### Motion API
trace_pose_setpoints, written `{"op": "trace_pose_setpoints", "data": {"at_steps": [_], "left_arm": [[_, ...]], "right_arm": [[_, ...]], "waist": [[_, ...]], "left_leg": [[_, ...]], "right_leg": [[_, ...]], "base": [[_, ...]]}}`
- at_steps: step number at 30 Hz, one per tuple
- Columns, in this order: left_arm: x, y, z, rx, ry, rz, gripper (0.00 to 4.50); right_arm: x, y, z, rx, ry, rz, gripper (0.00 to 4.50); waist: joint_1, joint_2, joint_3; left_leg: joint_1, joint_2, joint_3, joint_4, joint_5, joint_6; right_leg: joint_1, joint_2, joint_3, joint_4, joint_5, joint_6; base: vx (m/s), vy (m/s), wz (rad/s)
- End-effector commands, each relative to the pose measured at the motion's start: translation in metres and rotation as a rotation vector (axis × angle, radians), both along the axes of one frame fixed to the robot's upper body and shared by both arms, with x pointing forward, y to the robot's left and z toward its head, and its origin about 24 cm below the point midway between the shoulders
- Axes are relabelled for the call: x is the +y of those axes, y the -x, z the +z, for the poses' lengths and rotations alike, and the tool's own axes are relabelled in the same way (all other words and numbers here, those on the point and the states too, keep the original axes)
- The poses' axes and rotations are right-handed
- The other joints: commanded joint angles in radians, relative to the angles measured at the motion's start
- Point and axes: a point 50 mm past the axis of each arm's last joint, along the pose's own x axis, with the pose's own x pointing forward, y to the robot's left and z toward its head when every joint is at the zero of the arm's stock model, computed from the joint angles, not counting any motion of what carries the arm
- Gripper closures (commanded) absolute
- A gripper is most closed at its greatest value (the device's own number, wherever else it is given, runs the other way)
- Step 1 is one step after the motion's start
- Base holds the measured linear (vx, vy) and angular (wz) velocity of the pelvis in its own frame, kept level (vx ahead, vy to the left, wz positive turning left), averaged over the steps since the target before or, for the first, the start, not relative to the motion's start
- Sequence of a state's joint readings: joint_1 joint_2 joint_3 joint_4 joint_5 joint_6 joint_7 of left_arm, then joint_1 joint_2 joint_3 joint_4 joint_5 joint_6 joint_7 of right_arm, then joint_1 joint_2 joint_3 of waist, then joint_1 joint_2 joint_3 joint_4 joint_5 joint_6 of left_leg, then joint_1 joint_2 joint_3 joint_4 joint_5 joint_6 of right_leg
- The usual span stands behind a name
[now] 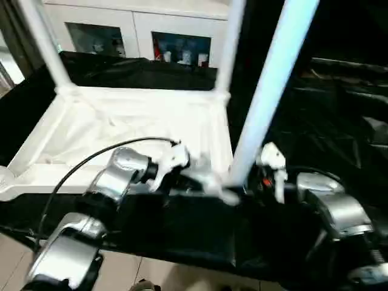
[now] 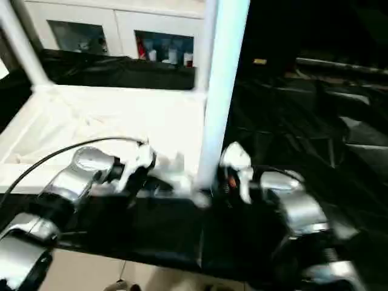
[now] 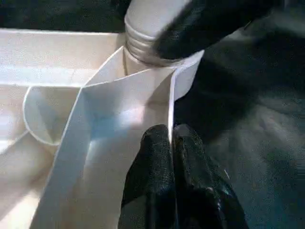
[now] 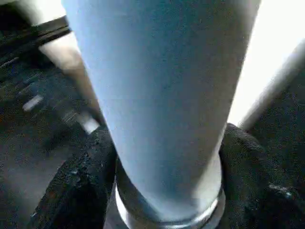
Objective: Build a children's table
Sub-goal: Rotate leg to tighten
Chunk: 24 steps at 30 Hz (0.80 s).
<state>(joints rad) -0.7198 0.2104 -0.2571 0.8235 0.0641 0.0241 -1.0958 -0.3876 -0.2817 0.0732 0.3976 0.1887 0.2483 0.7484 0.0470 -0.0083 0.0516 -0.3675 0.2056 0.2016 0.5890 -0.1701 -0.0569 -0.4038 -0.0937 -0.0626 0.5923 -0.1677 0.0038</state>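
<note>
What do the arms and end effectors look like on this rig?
Both forearms are rounded silver metal, with white fittings at the wrists. A thin black cable loops over the left forearm. The right forearm matches. The left end effector has two black, rough-textured fingers.

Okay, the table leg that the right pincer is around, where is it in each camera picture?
Left eye: the leg rises right of centre.
Right eye: centre.
Left wrist: its threaded end at the corner socket.
Right wrist: large, between the pincer's fingers.
Shared landmark: the white table top.
</note>
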Motion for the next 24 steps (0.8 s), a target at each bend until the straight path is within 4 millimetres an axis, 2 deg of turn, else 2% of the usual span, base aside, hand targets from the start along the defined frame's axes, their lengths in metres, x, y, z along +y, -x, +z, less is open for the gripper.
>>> {"op": "trace_pose_setpoints", "data": {"at_steps": [1, 2, 3, 5, 6, 8, 9, 10, 11, 12, 13, 15, 17, 18, 19, 21, 22, 23, 24], "left_arm": [[-0.019, -0.007, 0.003, -0.044, 0.036, 0.109, 4.50], [-0.025, -0.009, 0.002, -0.050, 0.040, 0.142, 4.50], [-0.033, -0.010, 0.001, -0.053, 0.047, 0.178, 4.50], [-0.048, -0.008, -0.001, -0.047, 0.068, 0.218, 4.50], [-0.055, -0.007, -0.002, -0.042, 0.075, 0.218, 4.50], [-0.067, -0.002, -0.004, -0.028, 0.090, 0.190, 4.50], [-0.073, 0.000, -0.004, -0.020, 0.099, 0.174, 4.50], [-0.074, 0.001, -0.004, -0.015, 0.104, 0.165, 4.50], [-0.075, 0.001, -0.004, -0.015, 0.105, 0.164, 4.50], [-0.075, 0.002, -0.004, -0.015, 0.106, 0.152, 4.50], [-0.074, 0.002, -0.004, -0.016, 0.103, 0.140, 4.50], [-0.068, 0.001, -0.004, -0.026, 0.085, 0.122, 4.50], [-0.062, 0.001, -0.005, -0.029, 0.070, 0.104, 4.50], [-0.058, 0.001, -0.005, -0.024, 0.069, 0.095, 4.50], [-0.055, 0.001, -0.004, -0.018, 0.067, 0.086, 4.50], [-0.048, 0.002, -0.004, -0.007, 0.058, 0.052, 4.50], [-0.038, 0.003, -0.005, 0.002, 0.036, 0.007, 4.50], [-0.030, 0.004, -0.004, 0.016, 0.026, -0.036, 4.50], [-0.030, 0.004, -0.004, 0.016, 0.026, -0.036, 4.50]], "right_arm": [[0.005, -0.003, -0.015, 0.049, 0.029, -0.149, 1.78], [0.007, -0.005, -0.018, 0.055, 0.026, -0.229, 1.78], [0.009, -0.008, -0.021, 0.066, 0.024, -0.312, 1.78], [0.018, -0.009, -0.026, 0.088, 0.013, -0.415, 1.78], [0.025, -0.009, -0.027, 0.090, 0.003, -0.426, 1.78], [0.040, -0.007, -0.026, 0.070, -0.013, -0.397, 1.78], [0.048, -0.007, -0.024, 0.044, -0.010, -0.370, 1.78], [0.050, -0.006, -0.023, 0.028, -0.008, -0.350, 1.78], [0.050, -0.006, -0.022, 0.027, -0.008, -0.349, 1.78], [0.050, -0.007, -0.020, 0.005, -0.006, -0.334, 1.22], [0.048, -0.007, -0.019, -0.005, -0.008, -0.317, 1.08], [0.040, -0.011, -0.015, -0.028, 0.012, -0.319, 1.01], [0.032, -0.013, -0.011, -0.046, 0.008, -0.304, 0.72], [0.027, -0.015, -0.007, -0.054, -0.004, -0.292, 0.64], [0.023, -0.015, -0.004, -0.061, -0.010, -0.267, 0.53], [0.017, -0.015, 0.002, -0.081, 0.008, -0.193, 0.53], [0.012, -0.012, 0.007, -0.100, 0.042, -0.081, 0.53], [0.008, -0.007, 0.011, -0.100, 0.046, 0.018, 0.53], [0.008, -0.007, 0.011, -0.100, 0.046, 0.018, 0.53]], "waist": [[-0.007, -0.011, -0.057], [-0.009, -0.011, -0.058], [-0.012, -0.007, -0.058], [-0.017, -0.011, -0.058], [-0.015, -0.006, -0.057], [-0.016, -0.009, -0.058], [-0.015, -0.004, -0.057], [-0.016, -0.006, -0.057], [-0.016, -0.006, -0.057], [-0.016, -0.005, -0.057], [-0.017, -0.003, -0.057], [-0.017, -0.003, -0.057], [-0.016, -0.003, -0.058], [-0.017, -0.009, -0.060], [-0.016, -0.007, -0.060], [-0.013, -0.008, -0.062], [-0.010, -0.011, -0.064], [-0.008, -0.010, -0.063], [-0.009, -0.009, -0.062]], "left_leg": [[0.017, 0.022, -0.019, -0.077, -0.330, -0.016], [0.018, 0.022, -0.020, -0.076, -0.335, -0.017], [0.018, 0.019, -0.020, -0.075, -0.338, -0.015], [0.017, 0.016, -0.019, -0.074, -0.339, -0.010], [0.017, 0.015, -0.019, -0.075, -0.337, -0.003], [0.016, 0.014, -0.018, -0.074, -0.338, 0.005], [0.013, 0.014, -0.019, -0.076, -0.334, 0.010], [0.014, 0.014, -0.019, -0.076, -0.338, 0.014], [0.014, 0.014, -0.019, -0.076, -0.340, 0.016], [0.014, 0.015, -0.019, -0.077, -0.345, 0.019], [0.014, 0.015, -0.020, -0.078, -0.352, 0.019], [0.013, 0.016, -0.021, -0.079, -0.356, 0.019], [0.012, 0.017, -0.021, -0.080, -0.350, 0.022], [0.011, 0.017, -0.019, -0.079, -0.342, 0.029], [0.010, 0.018, -0.020, -0.079, -0.334, 0.032], [0.008, 0.018, -0.017, -0.076, -0.303, 0.047], [0.006, 0.018, -0.016, -0.074, -0.285, 0.060], [0.006, 0.019, -0.015, -0.073, -0.275, 0.066], [0.005, 0.019, -0.012, -0.072, -0.266, 0.079]], "right_leg": [[0.031, -0.047, 0.033, -0.087, -0.419, -0.168], [0.030, -0.048, 0.034, -0.086, -0.416, -0.169], [0.029, -0.048, 0.035, -0.087, -0.416, -0.170], [0.029, -0.045, 0.034, -0.092, -0.425, -0.160], [0.029, -0.047, 0.034, -0.095, -0.434, -0.154], [0.029, -0.045, 0.034, -0.097, -0.435, -0.146], [0.031, -0.045, 0.034, -0.097, -0.434, -0.142], [0.030, -0.044, 0.033, -0.098, -0.434, -0.138], [0.030, -0.043, 0.033, -0.098, -0.434, -0.138], [0.030, -0.044, 0.033, -0.099, -0.438, -0.138], [0.030, -0.044, 0.033, -0.099, -0.442, -0.137], [0.029, -0.044, 0.033, -0.099, -0.434, -0.138], [0.033, -0.044, 0.033, -0.097, -0.412, -0.144], [0.035, -0.044, 0.033, -0.095, -0.392, -0.150], [0.036, -0.045, 0.034, -0.093, -0.380, -0.155], [0.039, -0.046, 0.035, -0.088, -0.330, -0.175], [0.046, -0.046, 0.034, -0.084, -0.306, -0.184], [0.045, -0.046, 0.035, -0.084, -0.293, -0.188], [0.044, -0.047, 0.037, -0.083, -0.276, -0.197]], "base": [[0.000, 0.000, 0.00], [0.000, 0.000, 0.00], [0.000, 0.000, 0.00], [0.000, 0.000, 0.00], [0.000, 0.000, 0.00], [0.000, 0.000, 0.00], [0.000, 0.000, 0.00], [0.000, 0.000, 0.00], [0.000, 0.000, 0.00], [0.000, 0.000, 0.00], [0.000, 0.000, 0.00], [0.000, 0.000, 0.00], [0.000, 0.000, 0.00], [0.000, 0.000, 0.00], [0.000, 0.000, 0.00], [0.000, 0.000, 0.00], [0.000, 0.000, 0.00], [0.000, 0.000, 0.00], [0.000, 0.000, 0.00]]}}
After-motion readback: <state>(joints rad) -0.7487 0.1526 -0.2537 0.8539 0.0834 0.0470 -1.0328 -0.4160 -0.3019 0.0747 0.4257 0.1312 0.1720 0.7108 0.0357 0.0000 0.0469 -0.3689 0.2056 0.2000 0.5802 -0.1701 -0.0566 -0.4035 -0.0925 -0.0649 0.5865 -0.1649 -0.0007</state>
